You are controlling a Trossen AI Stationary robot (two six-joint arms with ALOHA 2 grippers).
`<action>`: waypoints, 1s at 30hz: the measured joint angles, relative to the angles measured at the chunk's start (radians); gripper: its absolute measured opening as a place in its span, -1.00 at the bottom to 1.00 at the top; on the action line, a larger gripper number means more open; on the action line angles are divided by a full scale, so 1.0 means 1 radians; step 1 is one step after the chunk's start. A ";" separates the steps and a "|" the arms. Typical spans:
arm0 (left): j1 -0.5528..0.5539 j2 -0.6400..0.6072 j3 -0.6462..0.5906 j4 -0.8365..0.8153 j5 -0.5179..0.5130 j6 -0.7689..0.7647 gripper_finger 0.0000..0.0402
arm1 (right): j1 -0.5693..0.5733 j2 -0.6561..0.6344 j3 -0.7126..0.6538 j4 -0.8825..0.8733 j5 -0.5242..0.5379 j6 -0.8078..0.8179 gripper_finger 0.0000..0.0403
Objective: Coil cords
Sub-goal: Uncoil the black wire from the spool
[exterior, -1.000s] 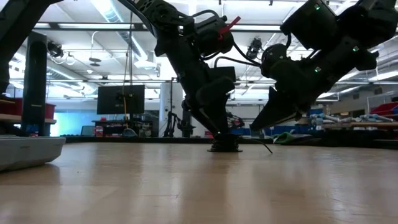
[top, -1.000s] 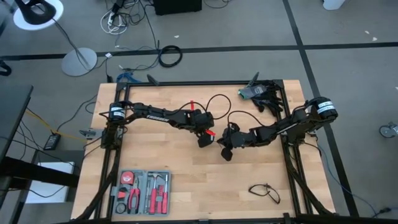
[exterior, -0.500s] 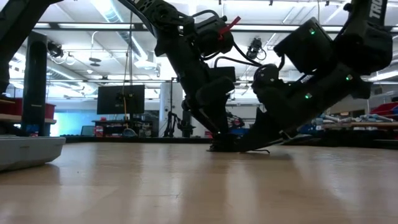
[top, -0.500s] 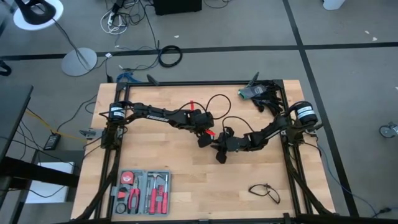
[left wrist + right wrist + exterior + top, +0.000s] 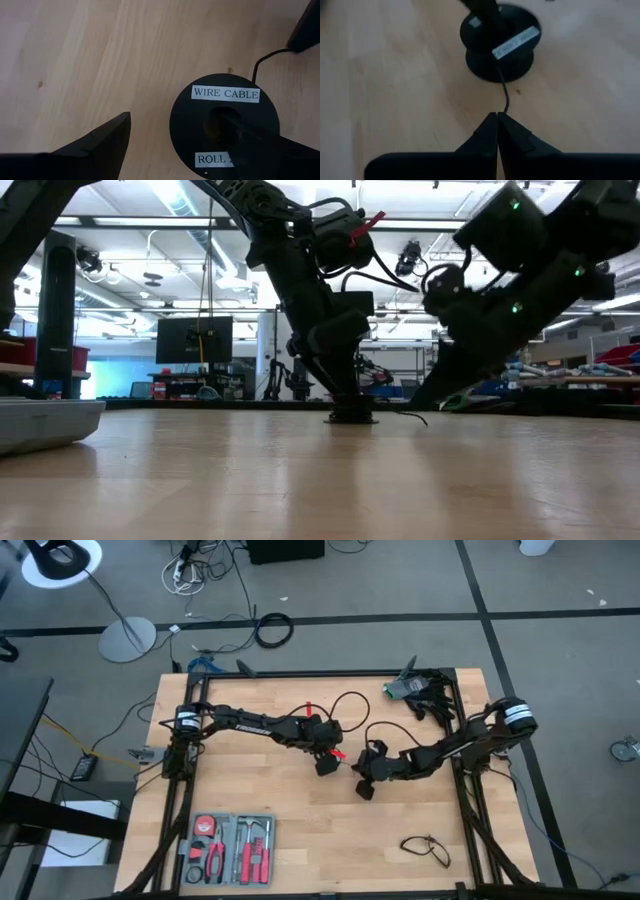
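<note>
Since half a second ago the right arm has pulled back toward its own side of the table (image 5: 250, 870), and its claw (image 5: 364, 788), which was crowded against the spool, now sits a little apart from it. One black spool (image 5: 224, 125) stands near the table's middle, its top face carrying two white labels, one reading "WIRE CABLE" and the other starting "ROLL". Left claw (image 5: 325, 764) is over that spool with its fingers spread wide; one finger (image 5: 260, 145) reaches into the spool's centre hole, the other finger (image 5: 95, 145) hangs clear beside it over bare wood, so it grips nothing that I can see. One thin black cord (image 5: 506, 97) leaves the spool's edge and runs across the wood to the tips of the right claw (image 5: 497, 116), whose fingers are pressed together; whether the cord end is actually pinched between them I cannot tell. In the low view the spool (image 5: 350, 417) rests on the table under the left arm, the cord (image 5: 412, 417) trailing from it along the surface. Elsewhere on the table: one open tool case (image 5: 228, 848) at the front left, one pair of glasses (image 5: 426, 848) at the front right, one dark bundle of gear (image 5: 420, 690) at the far right corner.
</note>
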 joint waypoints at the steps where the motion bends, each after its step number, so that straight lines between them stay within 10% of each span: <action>1: 0.000 0.000 0.000 -0.001 0.000 0.000 0.53 | 0.002 -0.019 0.000 -0.015 0.006 0.000 -0.94; 19: 0.000 0.000 0.000 0.003 -0.006 0.000 0.53 | -0.075 0.171 0.018 0.216 -0.027 -0.135 -0.34; 30: 0.005 -0.001 0.000 -0.005 -0.017 0.005 0.53 | -0.016 0.012 0.027 -0.076 -0.020 -0.019 -0.97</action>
